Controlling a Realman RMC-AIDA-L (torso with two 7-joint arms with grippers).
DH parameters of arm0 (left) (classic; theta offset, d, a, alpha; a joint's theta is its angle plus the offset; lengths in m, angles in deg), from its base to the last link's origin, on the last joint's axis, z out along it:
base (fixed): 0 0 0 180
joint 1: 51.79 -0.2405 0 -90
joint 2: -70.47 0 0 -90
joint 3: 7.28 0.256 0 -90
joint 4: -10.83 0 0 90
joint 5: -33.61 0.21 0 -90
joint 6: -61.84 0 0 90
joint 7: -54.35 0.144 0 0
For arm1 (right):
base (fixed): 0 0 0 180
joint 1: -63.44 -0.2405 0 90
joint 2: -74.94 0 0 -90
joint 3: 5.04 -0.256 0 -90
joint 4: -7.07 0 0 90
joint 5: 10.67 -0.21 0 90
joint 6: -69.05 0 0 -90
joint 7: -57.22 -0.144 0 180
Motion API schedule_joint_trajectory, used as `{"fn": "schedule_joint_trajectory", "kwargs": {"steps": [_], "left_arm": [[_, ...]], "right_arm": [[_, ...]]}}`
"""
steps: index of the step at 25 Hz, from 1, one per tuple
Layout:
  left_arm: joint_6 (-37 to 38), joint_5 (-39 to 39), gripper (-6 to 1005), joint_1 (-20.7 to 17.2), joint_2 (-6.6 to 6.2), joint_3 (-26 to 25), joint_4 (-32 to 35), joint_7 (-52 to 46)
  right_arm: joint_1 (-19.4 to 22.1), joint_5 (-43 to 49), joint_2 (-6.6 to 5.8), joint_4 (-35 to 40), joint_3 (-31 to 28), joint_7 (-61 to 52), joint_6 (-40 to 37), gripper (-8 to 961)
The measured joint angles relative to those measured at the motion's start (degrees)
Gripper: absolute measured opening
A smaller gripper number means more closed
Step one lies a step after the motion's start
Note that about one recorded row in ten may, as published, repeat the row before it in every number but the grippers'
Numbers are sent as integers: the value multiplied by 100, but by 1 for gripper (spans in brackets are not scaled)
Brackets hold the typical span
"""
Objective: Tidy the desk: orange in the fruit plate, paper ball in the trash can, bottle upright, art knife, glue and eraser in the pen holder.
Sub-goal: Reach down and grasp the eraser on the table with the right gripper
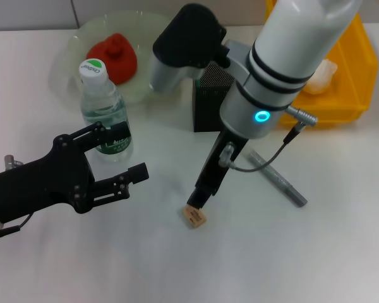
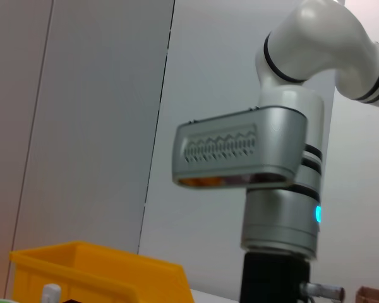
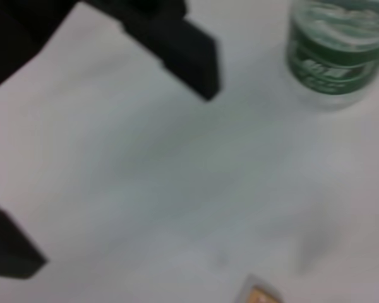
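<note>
White desk [image 1: 316, 265] runs bare across the whole near side, so the front half offers plenty of free room, while the far edge is crowded. Along that back edge the fruit plate [image 1: 66, 66] sits on the robot's left with the orange [image 1: 114, 57] in it, the black pen holder [image 1: 210, 104] stands near the middle, and the yellow trash can [image 1: 357, 76] fills the far right corner with the paper ball [image 1: 321, 74] inside.

Standing upright just in front of the plate is the bottle [image 1: 105, 110], cap up. The left gripper [image 1: 117, 158] hovers right beside it, jaws spread wide; its upper finger crosses the bottle's label, though from the head view I can't be sure whether it touches or merely passes in front.

The right gripper [image 1: 198, 201] reaches down steeply in front of the pen holder, its tip just above and beside the eraser [image 1: 194, 216], which lies flat on open desk. The fingers look partly open, not around the eraser, but the angle hides them enough that I can't tell for sure. In the right wrist view the eraser [image 3: 260, 293] only peeks in at the frame's edge, with the bottle [image 3: 331, 53] farther off.

To the right of that arm the glue [image 1: 278, 178] lies flat on a diagonal, clear space all round it, well apart from the eraser.
</note>
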Motion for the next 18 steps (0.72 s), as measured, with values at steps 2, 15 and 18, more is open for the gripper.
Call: {"fn": "schedule_joint_trajectory", "kwargs": {"steps": [2,15,18], "left_arm": [[0,-13,803,-2,0,0,0,2],[-3,-12,803,27,23,0,0,5],[-4,-3,803,37,30,0,0,6]], "right_arm": [[-9,-122,0,-17,284,-8,41,569],[35,-344,0,-213,739,-224,259,584],[58,-422,0,-219,864,-204,427,597]]}}
